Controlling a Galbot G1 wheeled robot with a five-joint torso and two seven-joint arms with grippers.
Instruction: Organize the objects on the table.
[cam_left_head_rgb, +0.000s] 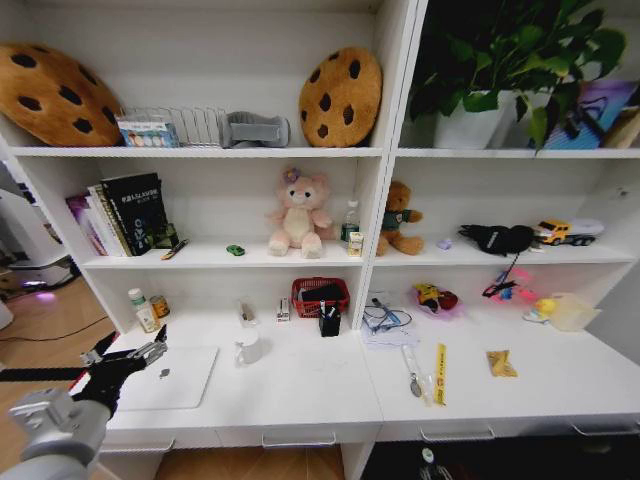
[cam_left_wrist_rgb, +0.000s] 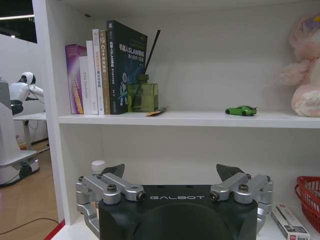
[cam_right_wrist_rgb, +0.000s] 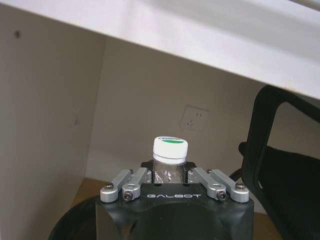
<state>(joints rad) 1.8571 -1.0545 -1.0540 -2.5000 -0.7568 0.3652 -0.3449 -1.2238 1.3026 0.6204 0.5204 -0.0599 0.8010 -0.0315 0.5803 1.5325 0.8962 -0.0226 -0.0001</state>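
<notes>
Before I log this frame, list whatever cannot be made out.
Right wrist view: the jar body, hidden inside the right pincer, which is shut around it; the lid print is too small to read.
Head view: the laptop near-left corner, covered by the open left pincer.
Left wrist view: the red basket, cut off by the picture edge.

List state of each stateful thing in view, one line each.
left gripper: open, empty, above the laptop's left edge
right gripper: shut on the small jar, under the desk
small jar: lid on, upright between the fingers
laptop: closed, flat on the desk
white mug: upright
drawers: closed
red wire basket: upright, dark items inside
</notes>
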